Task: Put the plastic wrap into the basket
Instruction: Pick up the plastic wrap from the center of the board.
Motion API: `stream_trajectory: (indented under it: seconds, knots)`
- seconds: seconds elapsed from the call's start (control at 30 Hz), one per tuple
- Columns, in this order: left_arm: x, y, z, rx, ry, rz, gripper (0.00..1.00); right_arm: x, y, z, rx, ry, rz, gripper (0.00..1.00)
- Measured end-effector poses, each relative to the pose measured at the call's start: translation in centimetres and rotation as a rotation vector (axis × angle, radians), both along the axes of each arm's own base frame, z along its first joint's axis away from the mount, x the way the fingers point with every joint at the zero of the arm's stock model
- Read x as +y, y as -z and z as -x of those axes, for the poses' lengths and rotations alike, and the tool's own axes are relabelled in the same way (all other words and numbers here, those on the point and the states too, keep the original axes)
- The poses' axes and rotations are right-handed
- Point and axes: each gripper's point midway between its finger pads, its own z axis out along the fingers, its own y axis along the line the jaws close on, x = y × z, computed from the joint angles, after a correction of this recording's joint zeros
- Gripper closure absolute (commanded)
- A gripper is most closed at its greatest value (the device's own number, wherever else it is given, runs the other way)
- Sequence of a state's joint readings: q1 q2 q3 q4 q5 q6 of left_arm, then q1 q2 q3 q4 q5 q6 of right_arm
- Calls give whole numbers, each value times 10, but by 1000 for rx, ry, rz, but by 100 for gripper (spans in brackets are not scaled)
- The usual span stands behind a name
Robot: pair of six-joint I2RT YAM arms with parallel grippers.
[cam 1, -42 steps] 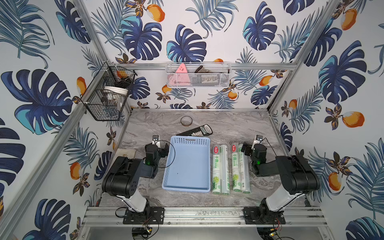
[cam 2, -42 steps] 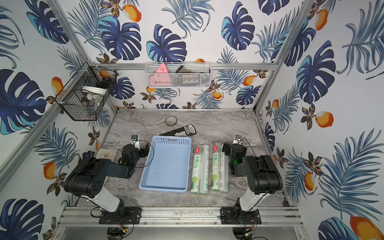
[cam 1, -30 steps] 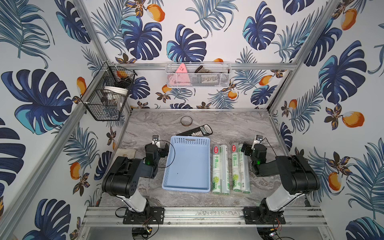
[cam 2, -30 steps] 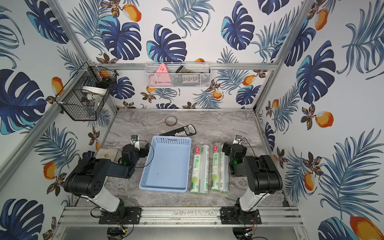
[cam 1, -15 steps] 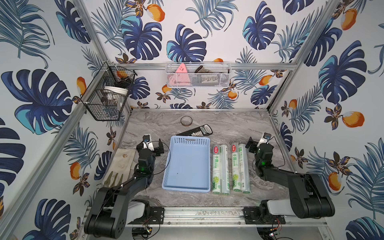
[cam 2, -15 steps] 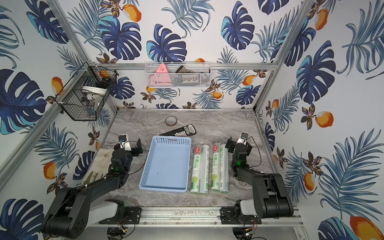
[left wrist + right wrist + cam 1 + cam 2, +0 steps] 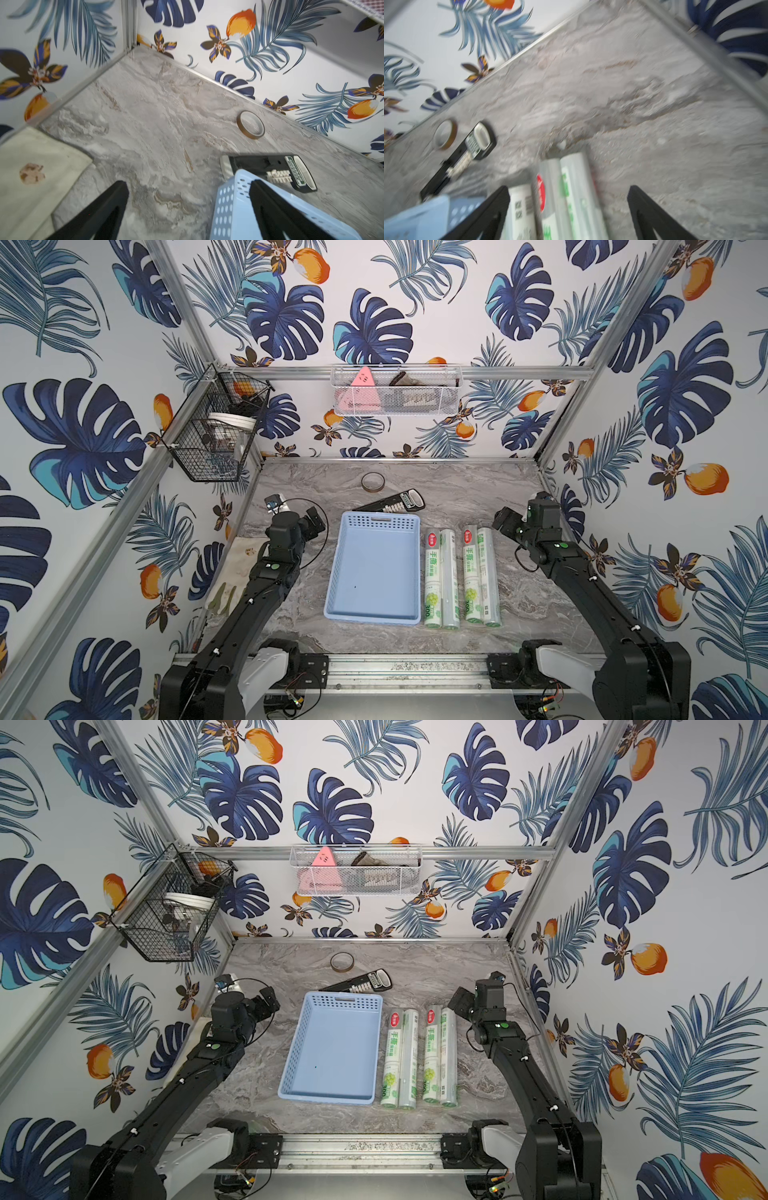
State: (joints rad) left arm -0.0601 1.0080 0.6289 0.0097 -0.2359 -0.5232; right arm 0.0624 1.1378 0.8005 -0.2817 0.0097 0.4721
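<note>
Looking down, we find the four plastic wrap rolls (image 7: 471, 572) lying on the table (image 7: 457, 497) in the lower middle of the frame, just right of the light-blue basket (image 7: 372, 616), long axes parallel to its long sides, red-logo ends pointing at the back wall. Our right end effector (image 7: 503, 521) (jaws spread, holding nothing) hangs beside those far ends, nearer than the left end effector (image 7: 188, 184), likewise spread, across the basket.

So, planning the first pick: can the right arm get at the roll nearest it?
Probably yes. The right gripper hangs open by the far end of that roll, nothing lies on it, and bare table flanks its outer side; only a neighbouring roll crowds the inner side.
</note>
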Motion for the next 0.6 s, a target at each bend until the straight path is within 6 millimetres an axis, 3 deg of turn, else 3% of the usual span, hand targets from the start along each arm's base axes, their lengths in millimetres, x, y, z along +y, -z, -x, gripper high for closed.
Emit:
stream_trajectory:
  seconds: [0.17,0.33,0.47,0.6]
  knots:
    - [-26,3,8,22,93,163,1,61,11,24,117,-227,-178,17]
    - [-60,4,14,38,256,278,1,121,20,56,229,-413,-151,19]
    - [-86,3,21,62,382,339,1,144,34,75,295,-462,-72,22]
    - [-128,-3,33,84,547,376,1,166,47,91,353,-500,-13,26]
